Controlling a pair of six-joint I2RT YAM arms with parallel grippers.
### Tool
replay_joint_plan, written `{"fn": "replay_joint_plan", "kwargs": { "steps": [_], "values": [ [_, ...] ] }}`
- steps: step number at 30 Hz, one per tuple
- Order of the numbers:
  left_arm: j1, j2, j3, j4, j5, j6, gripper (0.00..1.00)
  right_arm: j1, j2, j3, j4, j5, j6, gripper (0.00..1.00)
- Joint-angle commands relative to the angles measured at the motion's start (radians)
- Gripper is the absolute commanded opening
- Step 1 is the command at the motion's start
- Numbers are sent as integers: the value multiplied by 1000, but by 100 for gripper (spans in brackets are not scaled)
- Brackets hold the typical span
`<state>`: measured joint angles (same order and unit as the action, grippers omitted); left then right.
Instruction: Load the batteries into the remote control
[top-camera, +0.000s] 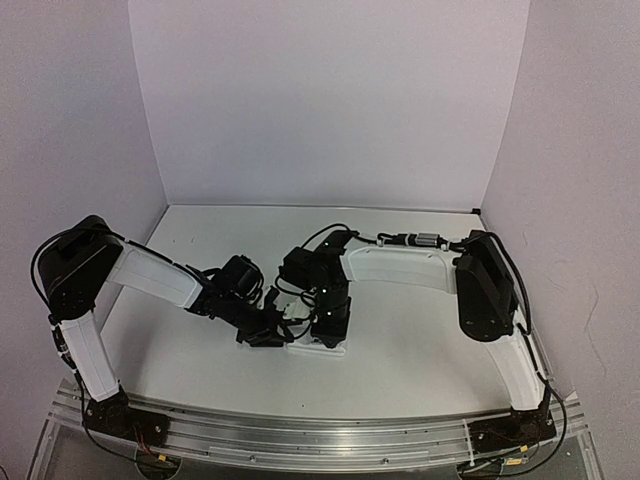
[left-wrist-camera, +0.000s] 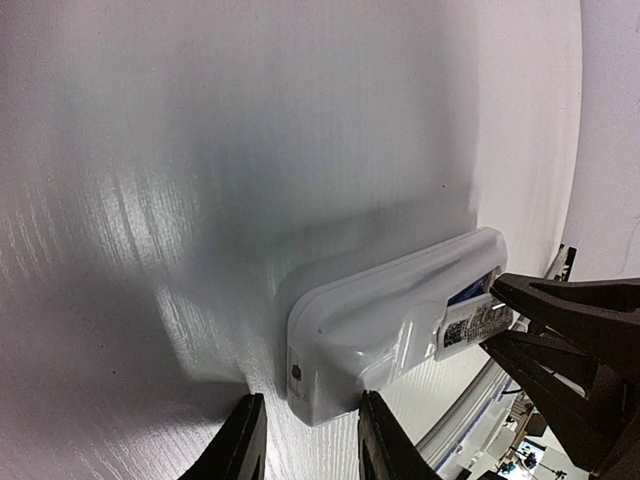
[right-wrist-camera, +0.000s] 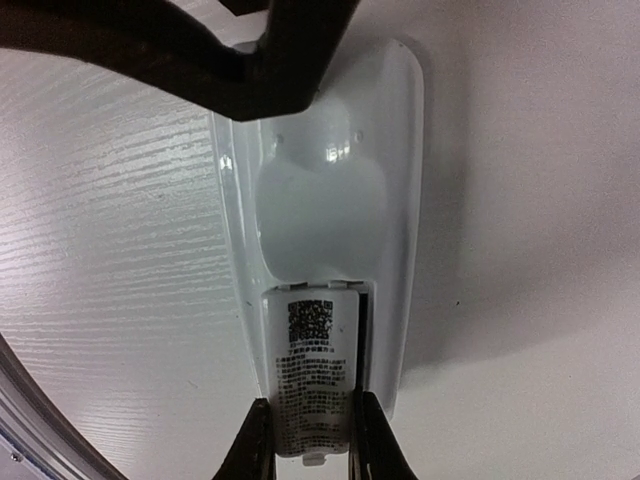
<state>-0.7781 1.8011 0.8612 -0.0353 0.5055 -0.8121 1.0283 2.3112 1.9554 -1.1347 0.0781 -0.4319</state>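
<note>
The white remote control (top-camera: 322, 349) lies face down on the table, its back up, in the left wrist view (left-wrist-camera: 380, 310) and the right wrist view (right-wrist-camera: 330, 180). My right gripper (right-wrist-camera: 312, 445) is shut on the small white cover piece (right-wrist-camera: 312, 380), which bears a printed label and sits askew over the battery recess. A sliver of a blue battery (left-wrist-camera: 467, 296) shows under the cover; the other battery is hidden. My left gripper (left-wrist-camera: 312, 440) is open, its fingers either side of the remote's far end, the right finger (left-wrist-camera: 385, 440) touching it. Both grippers meet over the remote (top-camera: 300, 335).
The aluminium rail (top-camera: 320, 440) runs along the table's near edge, in front of the remote (left-wrist-camera: 470, 410). White walls (top-camera: 330, 100) enclose the back and both sides. The left gripper's black fingers (right-wrist-camera: 250, 70) cross the top of the right wrist view.
</note>
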Motion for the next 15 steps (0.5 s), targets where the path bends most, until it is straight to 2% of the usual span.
{"fn": "replay_joint_plan", "kwargs": {
  "steps": [1,9,15],
  "values": [
    [-29,0,2,31,45,21,32,24,42,51,149,-1,35,0],
    [-29,6,10,31,45,26,33,24,13,22,151,102,21,0],
    [-29,20,27,27,48,33,33,23,20,31,151,85,28,0]
  ]
}}
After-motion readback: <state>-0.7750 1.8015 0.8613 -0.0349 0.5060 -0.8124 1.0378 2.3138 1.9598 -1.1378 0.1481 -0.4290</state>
